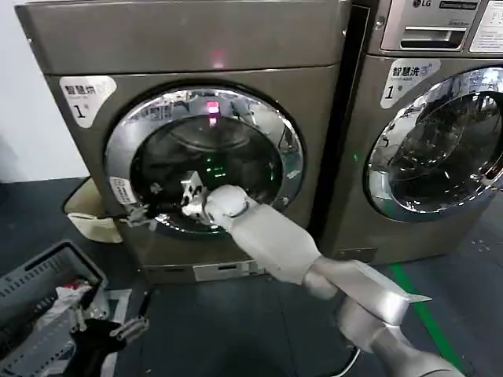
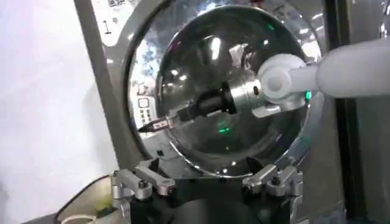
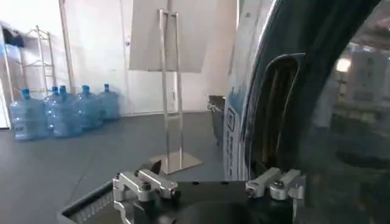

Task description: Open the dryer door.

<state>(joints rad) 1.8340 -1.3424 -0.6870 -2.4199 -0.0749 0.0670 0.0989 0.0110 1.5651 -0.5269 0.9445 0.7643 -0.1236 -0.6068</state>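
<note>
The dryer [image 1: 189,43] is bronze-grey with a "1" sticker. Its round dryer door [image 1: 206,161] has a chrome ring and dark glass, and appears to lie flat against the front. My right arm reaches in from the lower right, and my right gripper [image 1: 140,216] sits at the door's lower left edge, jaws open. In the right wrist view the right gripper [image 3: 207,185] stands beside the dark handle recess [image 3: 274,109], holding nothing. The left wrist view shows the door [image 2: 219,79] with the right gripper [image 2: 149,126] at its rim. My left gripper [image 2: 207,182] stays low by the floor [image 1: 118,330], open.
An LG machine [image 1: 440,141] stands immediately right of the dryer. A grey laundry basket [image 1: 39,290] sits on the floor at lower left, with a cream bin [image 1: 90,220] beside the dryer. A sign stand [image 3: 170,91] and water bottles [image 3: 61,109] are off to the side.
</note>
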